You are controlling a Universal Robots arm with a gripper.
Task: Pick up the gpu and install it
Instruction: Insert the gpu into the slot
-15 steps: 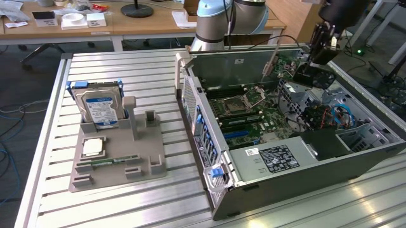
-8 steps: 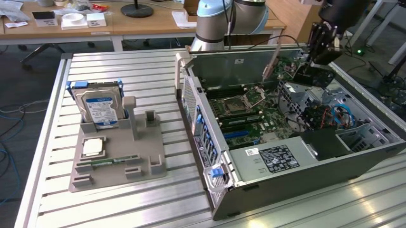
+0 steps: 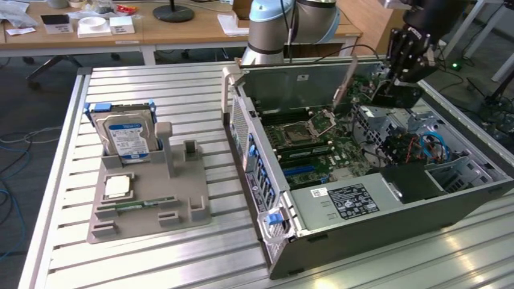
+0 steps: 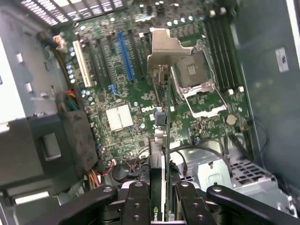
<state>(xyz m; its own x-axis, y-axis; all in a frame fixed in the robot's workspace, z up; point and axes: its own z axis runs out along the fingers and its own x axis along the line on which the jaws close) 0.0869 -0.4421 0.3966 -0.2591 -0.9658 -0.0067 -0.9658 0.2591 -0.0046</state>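
tabletop [image 3: 144, 84]: ribbed bare metal, shiny | computer case [image 3: 386, 241]: grey metal, matt | gpu [image 4: 161, 79]: silvery metal bracket, dull | claw [image 4: 159, 190]: black, matt | holder [image 3: 192, 208], lower left: grey matt plastic | desk [image 3: 185, 33], upper left: smooth wood

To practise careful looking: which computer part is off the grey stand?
The card, held by the gripper over the open case; the hard drive, chip and memory stick sit on the stand.
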